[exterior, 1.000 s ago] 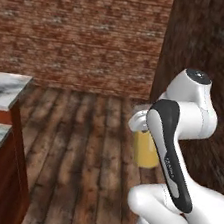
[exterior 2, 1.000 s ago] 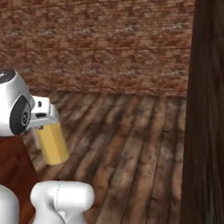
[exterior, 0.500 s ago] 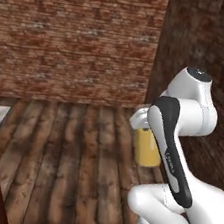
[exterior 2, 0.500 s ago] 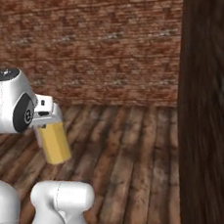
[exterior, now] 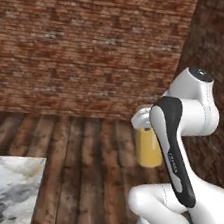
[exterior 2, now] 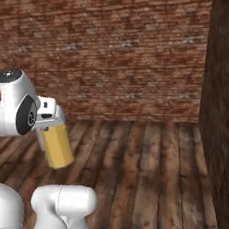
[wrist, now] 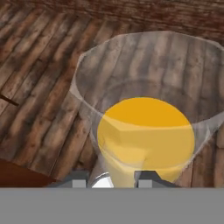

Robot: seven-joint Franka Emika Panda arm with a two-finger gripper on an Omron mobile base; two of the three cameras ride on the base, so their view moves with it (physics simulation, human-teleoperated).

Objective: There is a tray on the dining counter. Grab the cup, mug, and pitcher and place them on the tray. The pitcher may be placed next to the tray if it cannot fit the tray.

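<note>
Pitcher (exterior 2: 56,147) hangs in the air under the gripper (exterior 2: 48,128), upright, well above the plank floor (exterior 2: 143,173). Clear cylinder, yellow-orange inside. In the right base view it sits at the left, just below the white hand; in the left base view the pitcher (exterior: 148,147) shows right of centre, partly hidden behind the dark forearm cover.

Claw pinched on the pitcher at its rim: the hand view looks straight down into the pitcher (wrist: 146,131), with the two finger tips (wrist: 150,177) at the bottom edge, straddling the near wall. Yellow bottom fills the middle of that view; the clear rim rings it widely.

Surroundings: brick wall (exterior: 88,45) across the far side in both base views. Dark wood panel (exterior 2: 222,114) stands at the right. A marble corner (exterior: 2,189) of a counter shows at lower left of the left base view, well apart from the pitcher and lower than it. A small patch of reddish wood (wrist: 17,175) at lower left of the hand view; cannot tell what it belongs to.
</note>
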